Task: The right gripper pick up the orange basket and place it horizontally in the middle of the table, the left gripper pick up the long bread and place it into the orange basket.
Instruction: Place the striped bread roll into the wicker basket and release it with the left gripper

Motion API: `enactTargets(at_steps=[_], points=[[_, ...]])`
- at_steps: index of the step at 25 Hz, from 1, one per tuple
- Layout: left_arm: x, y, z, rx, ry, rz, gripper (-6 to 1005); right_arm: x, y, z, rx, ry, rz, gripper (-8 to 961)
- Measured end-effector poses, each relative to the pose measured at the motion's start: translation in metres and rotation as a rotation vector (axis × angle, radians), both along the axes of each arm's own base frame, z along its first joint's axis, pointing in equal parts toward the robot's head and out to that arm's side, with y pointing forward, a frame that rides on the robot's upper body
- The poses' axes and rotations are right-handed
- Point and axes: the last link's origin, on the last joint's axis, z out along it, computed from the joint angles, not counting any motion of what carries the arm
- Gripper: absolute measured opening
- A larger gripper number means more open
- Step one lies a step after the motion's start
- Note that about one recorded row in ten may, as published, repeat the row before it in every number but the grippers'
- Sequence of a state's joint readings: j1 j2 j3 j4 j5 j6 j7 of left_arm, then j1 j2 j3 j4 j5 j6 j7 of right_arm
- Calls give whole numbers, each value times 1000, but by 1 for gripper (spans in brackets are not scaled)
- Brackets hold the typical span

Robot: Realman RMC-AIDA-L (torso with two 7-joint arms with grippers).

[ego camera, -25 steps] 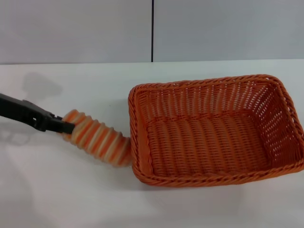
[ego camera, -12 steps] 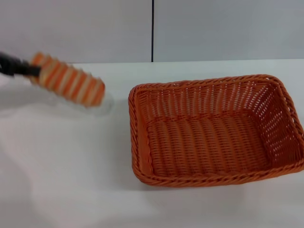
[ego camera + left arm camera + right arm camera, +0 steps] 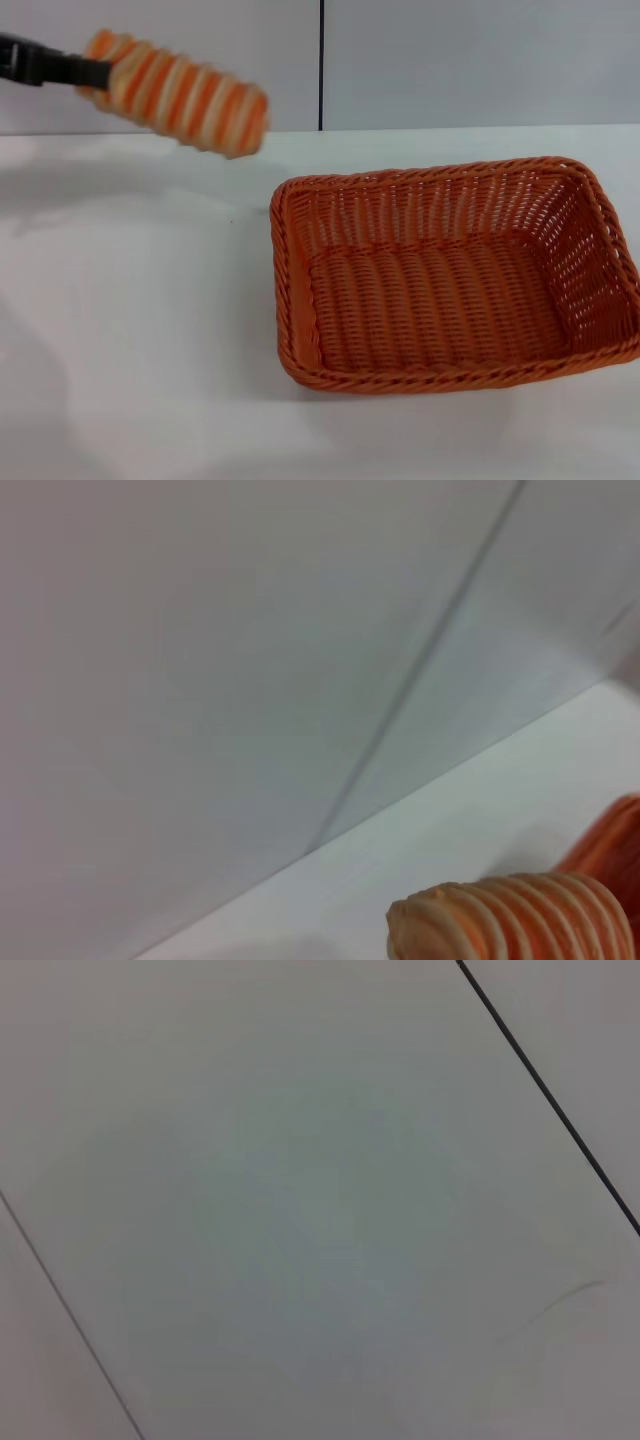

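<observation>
Above table [image 3: 130, 330] | left claw [image 3: 88, 70] clamps long bread [image 3: 180, 93] end | bread juts toward orange basket [image 3: 450, 275]

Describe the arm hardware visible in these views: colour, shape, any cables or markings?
Only the left tool shows, at the head view's upper left edge: matte black, slim and tapering to narrow fingers. No cables, labels or markings are visible on the short stretch in frame. The right arm and its tool appear in no view; its wrist camera shows only a plain grey panelled surface.
</observation>
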State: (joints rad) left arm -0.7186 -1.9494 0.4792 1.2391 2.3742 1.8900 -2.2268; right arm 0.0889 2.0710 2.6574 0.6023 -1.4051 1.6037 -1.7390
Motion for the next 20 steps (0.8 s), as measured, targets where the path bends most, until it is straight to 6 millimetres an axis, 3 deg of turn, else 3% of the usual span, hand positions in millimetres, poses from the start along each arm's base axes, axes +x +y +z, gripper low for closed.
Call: enactTargets(at_steps=[6, 7, 20], points=[[15, -14, -16, -67, -139, -46, 168, 0, 0, 0, -3, 0, 2, 460], [21, -23, -27, -96, -171, -78, 167, 0, 0, 0, -4, 0, 2, 460], [32, -49, -87, -89, -202, -168, 155, 1, -4, -6, -13, 17, -6, 458]])
